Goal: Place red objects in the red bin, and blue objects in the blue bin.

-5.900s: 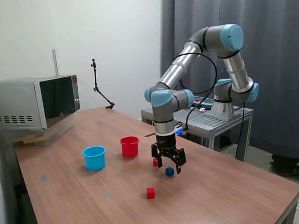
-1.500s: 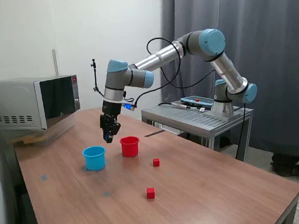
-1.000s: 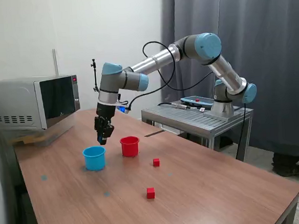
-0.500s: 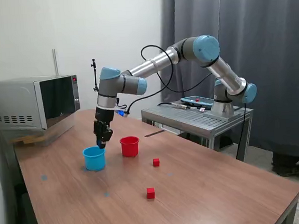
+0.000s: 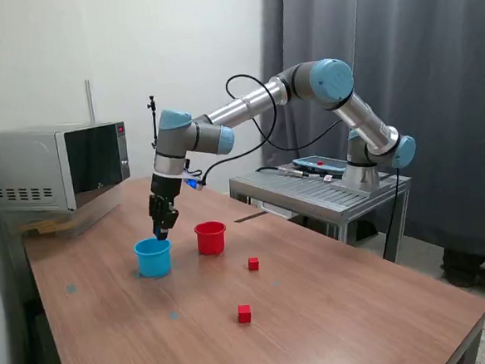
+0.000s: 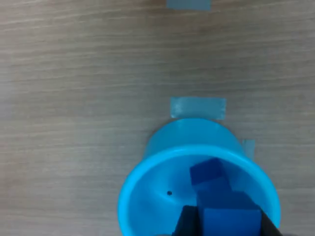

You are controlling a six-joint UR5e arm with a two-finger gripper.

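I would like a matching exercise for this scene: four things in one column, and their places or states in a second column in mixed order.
Things:
1. light blue plastic cup
2. red plastic cup
3. two-finger gripper
4. two small red cubes

Places or states:
A. lying loose on the wooden table
B. directly under the gripper
C. holding a dark blue cube
D. standing beside the other cup

Pairs: 1-B, 2-D, 3-C, 4-A

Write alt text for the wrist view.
A gripper holds a blue cube just above the open light blue cup, which already has another blue cube inside. The cup stands on a wood-grain table with pale tape patches beside it.
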